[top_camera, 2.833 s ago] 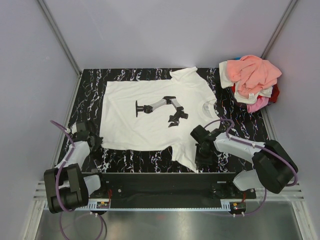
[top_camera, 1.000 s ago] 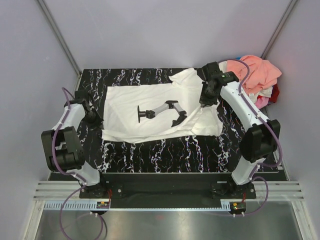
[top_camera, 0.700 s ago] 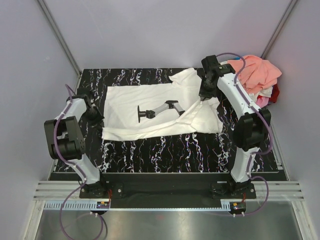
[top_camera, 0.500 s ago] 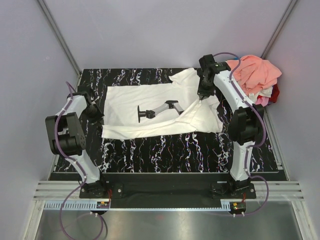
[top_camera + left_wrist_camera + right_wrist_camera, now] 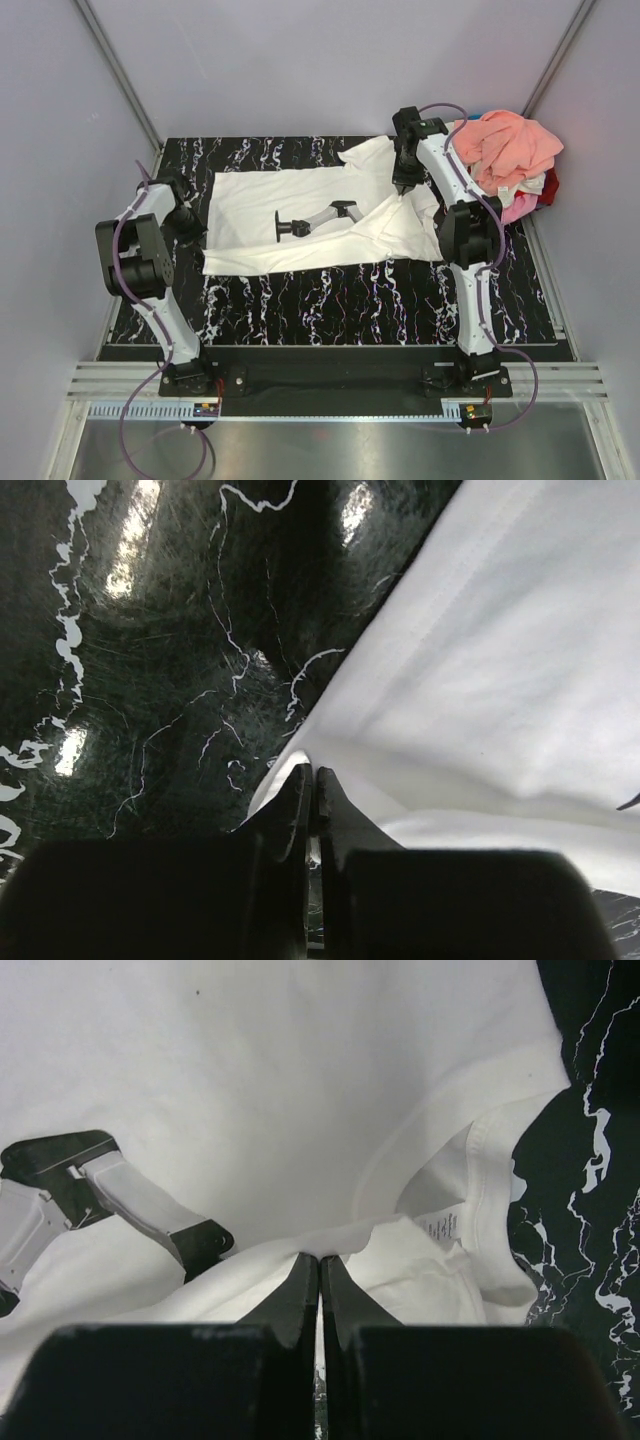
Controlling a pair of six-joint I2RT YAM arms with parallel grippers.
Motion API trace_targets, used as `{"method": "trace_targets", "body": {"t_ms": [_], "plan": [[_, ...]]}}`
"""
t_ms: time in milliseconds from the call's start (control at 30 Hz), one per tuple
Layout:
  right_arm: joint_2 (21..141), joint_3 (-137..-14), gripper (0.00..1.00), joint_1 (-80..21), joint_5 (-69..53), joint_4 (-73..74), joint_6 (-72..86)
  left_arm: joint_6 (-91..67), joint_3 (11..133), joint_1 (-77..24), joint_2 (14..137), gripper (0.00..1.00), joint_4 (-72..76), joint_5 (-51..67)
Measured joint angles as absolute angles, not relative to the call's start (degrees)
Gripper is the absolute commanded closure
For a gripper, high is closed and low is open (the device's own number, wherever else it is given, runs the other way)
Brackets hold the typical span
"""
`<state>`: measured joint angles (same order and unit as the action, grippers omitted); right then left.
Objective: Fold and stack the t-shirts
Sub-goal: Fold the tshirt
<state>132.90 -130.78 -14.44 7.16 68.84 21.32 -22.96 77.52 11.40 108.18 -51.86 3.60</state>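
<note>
A white t-shirt (image 5: pixel 300 185) with a black print (image 5: pixel 320 217) lies on the black marble table (image 5: pixel 330 300), its near edge lifted and drawn toward the back. My left gripper (image 5: pixel 190 227) is shut on the shirt's left corner (image 5: pixel 290 755); in the left wrist view the left gripper (image 5: pixel 312 778) pinches the hem just over the table. My right gripper (image 5: pixel 400 186) is shut on a fold of the same shirt beside the collar (image 5: pixel 480 1160); in the right wrist view the right gripper (image 5: pixel 320 1260) pinches white cloth, with the print (image 5: pixel 120 1195) to its left.
A loose heap of other t-shirts (image 5: pixel 505 155), salmon-peach on top with cream, pink and red beneath, sits at the back right corner close to the right arm. Grey walls close in the table on three sides. Bare marble shows along the near side.
Both grippers have carried the shirt's near edge from the front of the table toward the back, folding it over. In the last second they crept a little farther back.
</note>
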Motion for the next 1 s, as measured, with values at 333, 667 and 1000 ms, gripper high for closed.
{"method": "trace_targets", "body": {"t_ms": [333,667,1000], "plan": [[148.2,-148.88,0.14,-11.05,5.89,72.1,19.46,-21.98,82.81,11.64,115.13,0.36,-53.8,3.25],[124.2,-116.99,0.11,-9.63,9.56,64.23,21.02,-24.73,70.65,11.84,90.43,0.13,-50.13,2.42],[88.84,-69.21,0.32,-1.37,0.16,47.64,27.11,-31.68,42.09,12.34,72.44,0.19,-41.41,7.25]]}}
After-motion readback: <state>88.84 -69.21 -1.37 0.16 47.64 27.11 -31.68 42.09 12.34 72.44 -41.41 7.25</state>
